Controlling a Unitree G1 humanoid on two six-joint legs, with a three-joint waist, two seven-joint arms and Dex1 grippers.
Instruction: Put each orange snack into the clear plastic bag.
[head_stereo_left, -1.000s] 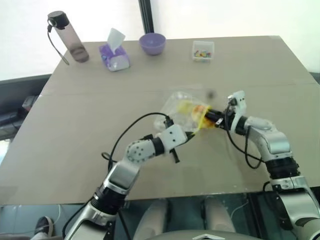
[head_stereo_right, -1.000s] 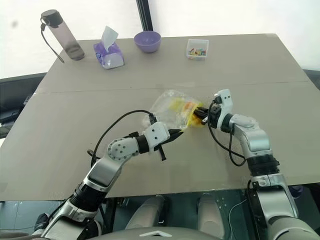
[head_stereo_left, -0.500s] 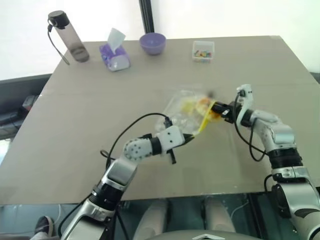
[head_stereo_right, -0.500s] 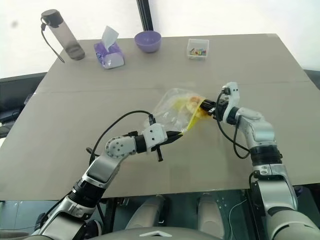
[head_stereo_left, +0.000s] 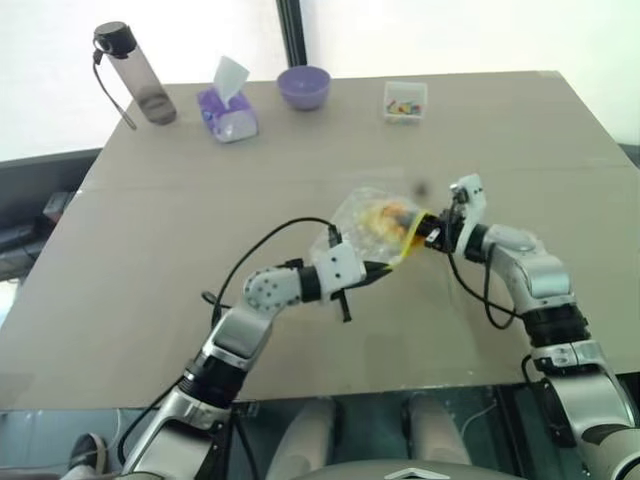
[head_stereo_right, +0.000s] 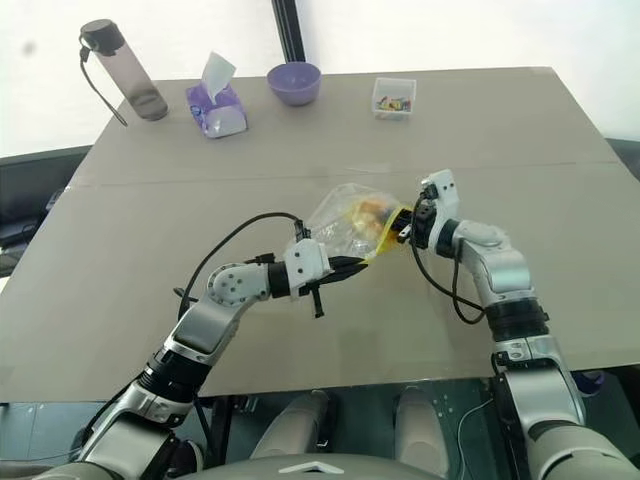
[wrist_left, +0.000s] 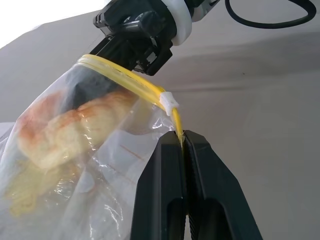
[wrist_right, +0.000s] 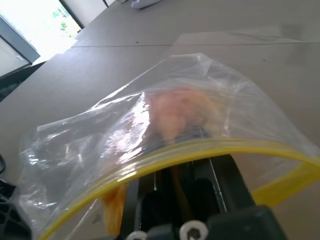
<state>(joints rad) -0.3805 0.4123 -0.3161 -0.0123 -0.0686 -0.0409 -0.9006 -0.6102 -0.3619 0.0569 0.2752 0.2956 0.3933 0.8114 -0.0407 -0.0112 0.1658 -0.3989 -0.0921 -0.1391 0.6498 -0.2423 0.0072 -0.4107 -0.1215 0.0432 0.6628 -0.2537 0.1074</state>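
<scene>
Pinching the yellow seal strip, your left gripper (wrist_left: 183, 145) holds the clear plastic bag (head_stereo_right: 345, 222) up over the table (head_stereo_right: 140, 230). Your right gripper (head_stereo_right: 398, 226) reaches into the bag's mouth, fingers nearly together on the orange snack (wrist_left: 75, 125) inside.

One snack (wrist_left: 75, 127), one bag (head_stereo_left: 362, 225)

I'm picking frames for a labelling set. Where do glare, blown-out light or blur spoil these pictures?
Both eye views: the background beyond the table is blown out white. Left wrist view: the clear plastic bag shows glints, and the orange snack looks soft through the film. Right wrist view: bright glare streaks on the bag, the snack behind it is blurred, and the near seal strip is out of focus.
</scene>
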